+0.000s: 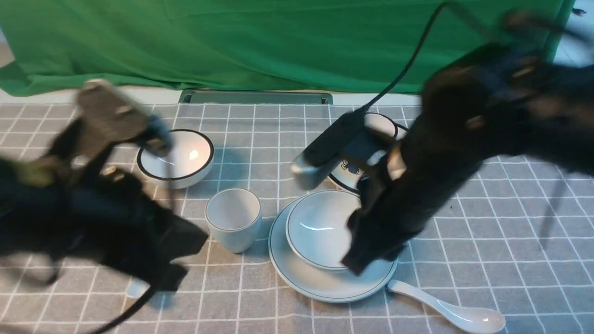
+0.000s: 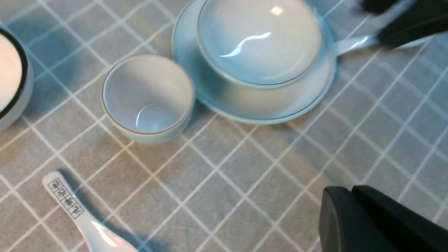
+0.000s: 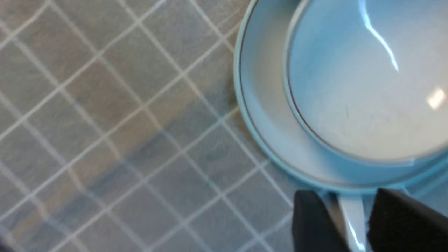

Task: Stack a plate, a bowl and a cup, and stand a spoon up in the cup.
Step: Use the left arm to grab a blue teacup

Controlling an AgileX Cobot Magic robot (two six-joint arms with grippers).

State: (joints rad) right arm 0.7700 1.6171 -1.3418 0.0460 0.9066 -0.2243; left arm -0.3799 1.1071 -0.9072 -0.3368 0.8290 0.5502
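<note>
The bowl [image 1: 318, 225] sits in the plate [image 1: 297, 273] near the table's front middle. The cup [image 1: 233, 215] stands upright and empty just left of them. The spoon [image 1: 452, 310] lies flat on the cloth, its handle end touching the plate's right front edge. My right gripper [image 1: 355, 266] hangs blurred over the plate's right rim. In the right wrist view it [image 3: 344, 194] is open, with the spoon's handle [image 3: 353, 224] showing in the gap below, apart from both fingers. My left gripper [image 2: 346, 189] is shut on nothing, over bare cloth left of the cup [image 2: 148, 98].
A black-rimmed white bowl [image 1: 176, 157] stands at the back left. A cartoon plate [image 1: 348, 174] carrying a black-rimmed cup [image 1: 383, 124] is behind the stack. A spoon with black characters [image 2: 78, 217] lies on the cloth at the front left. Green cloth hangs at the back.
</note>
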